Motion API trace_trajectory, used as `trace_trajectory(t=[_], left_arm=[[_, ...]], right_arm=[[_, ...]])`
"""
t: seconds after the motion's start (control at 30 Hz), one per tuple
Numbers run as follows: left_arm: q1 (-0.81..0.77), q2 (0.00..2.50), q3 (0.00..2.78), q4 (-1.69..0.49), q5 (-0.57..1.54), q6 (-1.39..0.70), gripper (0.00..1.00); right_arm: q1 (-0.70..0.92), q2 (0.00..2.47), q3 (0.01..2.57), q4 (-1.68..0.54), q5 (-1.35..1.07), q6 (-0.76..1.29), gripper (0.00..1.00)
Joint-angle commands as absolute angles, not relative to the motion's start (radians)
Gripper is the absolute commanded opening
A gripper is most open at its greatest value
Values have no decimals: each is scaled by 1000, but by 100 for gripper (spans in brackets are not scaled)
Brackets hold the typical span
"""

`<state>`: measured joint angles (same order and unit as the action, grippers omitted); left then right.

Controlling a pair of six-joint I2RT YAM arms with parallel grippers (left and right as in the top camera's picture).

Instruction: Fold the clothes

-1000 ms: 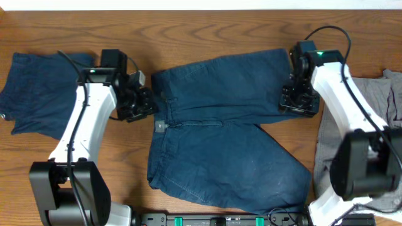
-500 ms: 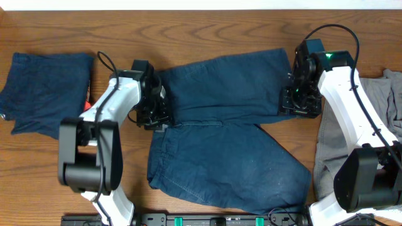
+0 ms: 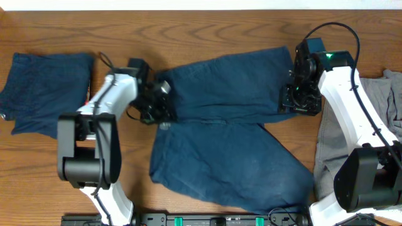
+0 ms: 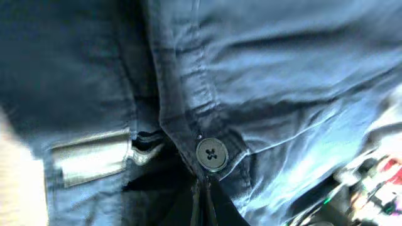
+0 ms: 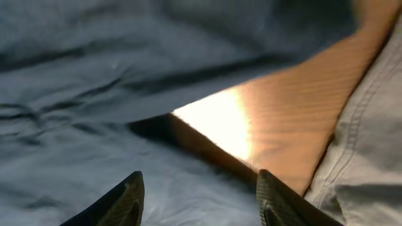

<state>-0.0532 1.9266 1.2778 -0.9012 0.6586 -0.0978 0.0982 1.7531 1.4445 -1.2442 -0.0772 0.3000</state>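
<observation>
A dark navy pair of shorts [image 3: 226, 138] lies spread flat at the middle of the table, waistband to the left. My left gripper [image 3: 163, 105] sits at the waistband edge. In the left wrist view its fingers [image 4: 204, 204] are pressed together on the fabric just below the button [image 4: 211, 154], beside a pale label [image 4: 91, 157]. My right gripper [image 3: 300, 102] hovers over the hem of the upper leg. Its fingertips [image 5: 135, 188] stand wide apart over navy cloth, with nothing between them.
A folded navy pair [image 3: 44, 91] lies at the far left. A light grey pair [image 3: 391, 119] is bunched at the right edge, also seen in the right wrist view as grey cloth [image 5: 370, 157]. Bare wooden table [image 3: 220, 25] shows along the back.
My left arm swung right from beside the shorts onto the waistband, and its gripper closed there. The waistband corner shifted slightly. The right arm barely moved.
</observation>
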Motion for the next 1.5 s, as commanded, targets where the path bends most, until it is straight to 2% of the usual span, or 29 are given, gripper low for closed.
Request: trace_trajectory(t=[0.0,0.17,0.23,0.27,0.33,0.53,0.63,0.87,1.27,1.33,1.37,1.43,1.47], left_arm=[[33,1872,1355,-887,688,-199,6],[80,1871,1356,-868,666,-239,6],[80,1871,1356,-854,642,-238,6],[80,1871,1356,-847,633,-238,6],[83,1871,1356,-829,632,-246,6],[85,1871,1356,-821,559,-278,6],[85,1871,1356,-832,445,-348,6],[79,1871,1344,-836,363,-476,6],[15,1875,1336,-859,267,-476,6],[14,1875,1336,-881,267,-476,15],[14,1875,1336,-896,267,-475,24],[16,1875,1336,-935,268,-467,36],[16,1875,1336,-957,268,-465,39]], right_arm=[[75,1747,1444,-1201,-16,348,60],[56,1753,1444,-1092,-30,327,62],[52,1758,1443,-1030,-30,296,55],[50,1760,1443,-1008,-28,289,44],[44,1773,1443,-955,-31,290,1],[38,1869,1443,-920,-35,289,1],[38,1935,1443,-916,-71,254,1],[39,2028,1443,-907,-119,238,1],[38,2191,1443,-806,-137,218,1],[33,2214,1443,-767,-135,219,1],[28,2223,1443,-742,-135,219,1],[9,2228,1444,-680,-131,220,1],[-3,2228,1444,-644,-131,219,1]])
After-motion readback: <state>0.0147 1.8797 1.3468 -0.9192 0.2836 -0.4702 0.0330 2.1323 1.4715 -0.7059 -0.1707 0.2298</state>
